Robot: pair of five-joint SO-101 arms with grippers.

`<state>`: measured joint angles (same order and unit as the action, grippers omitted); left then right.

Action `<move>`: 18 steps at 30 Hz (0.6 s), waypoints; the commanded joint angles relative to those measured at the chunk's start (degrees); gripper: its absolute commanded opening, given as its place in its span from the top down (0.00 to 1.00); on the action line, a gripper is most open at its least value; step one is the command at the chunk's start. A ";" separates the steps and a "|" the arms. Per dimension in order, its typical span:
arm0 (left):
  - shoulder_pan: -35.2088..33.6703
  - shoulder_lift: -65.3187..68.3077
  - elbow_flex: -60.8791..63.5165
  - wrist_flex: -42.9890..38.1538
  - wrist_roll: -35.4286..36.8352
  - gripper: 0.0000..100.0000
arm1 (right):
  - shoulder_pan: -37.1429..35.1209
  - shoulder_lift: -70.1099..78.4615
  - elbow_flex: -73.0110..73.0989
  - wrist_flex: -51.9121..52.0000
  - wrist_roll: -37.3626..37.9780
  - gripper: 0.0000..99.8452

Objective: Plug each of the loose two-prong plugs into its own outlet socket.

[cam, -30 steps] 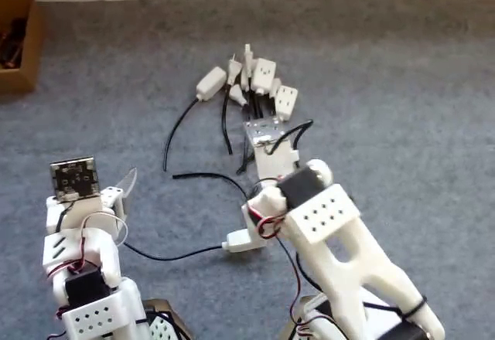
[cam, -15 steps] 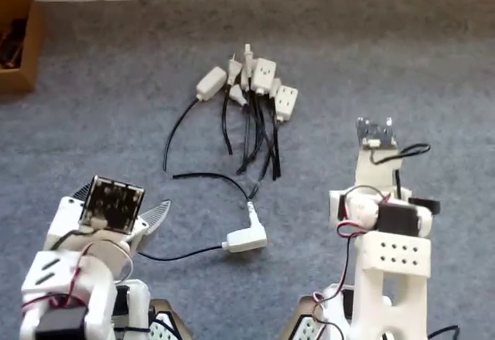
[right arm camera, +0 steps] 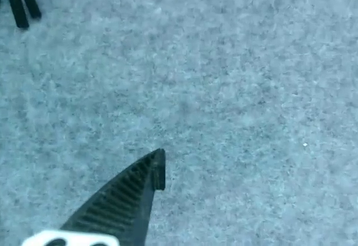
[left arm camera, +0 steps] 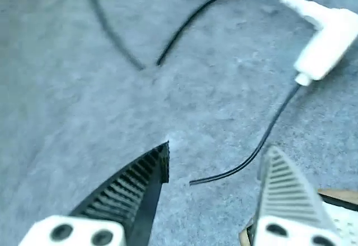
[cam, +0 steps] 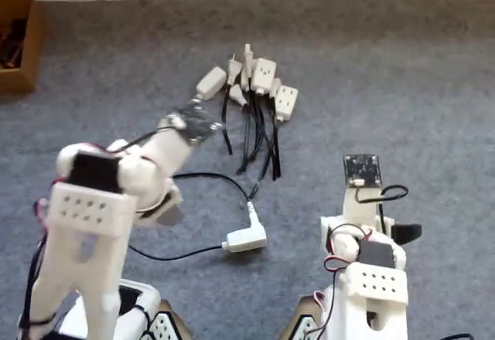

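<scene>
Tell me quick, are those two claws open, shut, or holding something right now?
Left gripper: open, holding nothing.
Right gripper: open, holding nothing.

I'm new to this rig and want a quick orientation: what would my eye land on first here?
First, the tangle of white plugs and sockets with black cords, at the far middle of the carpet. Closer in lies a white plug pushed into a socket, and the left gripper hangs open over the carpet near it.
</scene>
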<state>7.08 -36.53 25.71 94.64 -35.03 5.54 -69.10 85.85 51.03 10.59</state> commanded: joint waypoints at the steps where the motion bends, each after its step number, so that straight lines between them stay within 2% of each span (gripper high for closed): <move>1: 7.25 6.64 -1.89 -4.66 -0.26 0.77 | 4.70 -4.09 1.01 -1.27 0.26 0.42; 7: 18.77 14.29 -1.19 -12.40 -0.53 0.77 | 6.46 -14.20 7.60 -1.01 0.26 0.42; 11: 25.01 18.24 0.75 -14.07 -2.02 0.77 | 6.20 -20.79 10.07 1.19 0.26 0.42; 18: 27.56 22.02 7.43 -21.71 -2.20 0.77 | 6.11 -28.26 10.51 6.37 0.26 0.42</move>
<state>33.80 -14.90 31.96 76.09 -36.79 11.25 -94.59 95.08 56.31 10.59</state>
